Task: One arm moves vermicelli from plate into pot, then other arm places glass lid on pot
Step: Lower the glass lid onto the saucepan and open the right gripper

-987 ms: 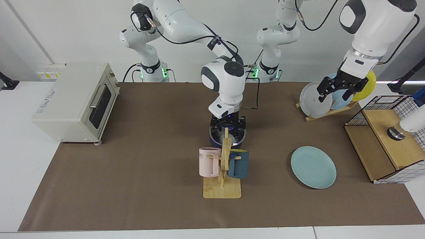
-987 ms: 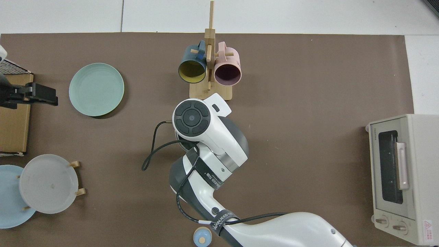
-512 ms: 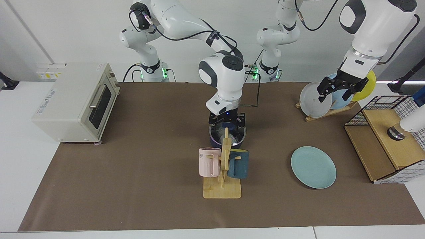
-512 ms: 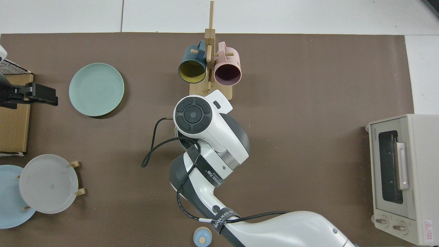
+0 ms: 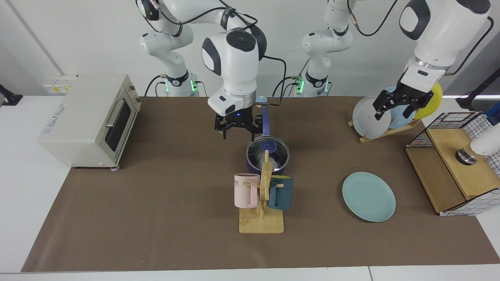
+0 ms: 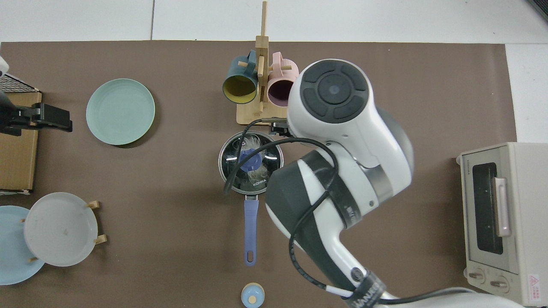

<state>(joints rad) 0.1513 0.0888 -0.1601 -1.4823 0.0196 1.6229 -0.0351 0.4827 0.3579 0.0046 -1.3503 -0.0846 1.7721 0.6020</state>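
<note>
The scene is lit brightly and evenly from overhead. Soft, short shadows are cast on the worktop [image 5: 156, 218], and small glints are seen on the glass lid [image 6: 250, 160].

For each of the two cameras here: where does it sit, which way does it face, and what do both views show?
Facing view: across the table, looking at both arm bases; right gripper open above the dark navy saucepan, left gripper open, waiting by the plate rack.
Top view: overhead, looking straight down; the right arm's wrist fills the middle.
Shared: the saucepan wearing its clear glass lid, white vermicelli inside, the bare round light teal plate, the beige toaster oven.
</note>
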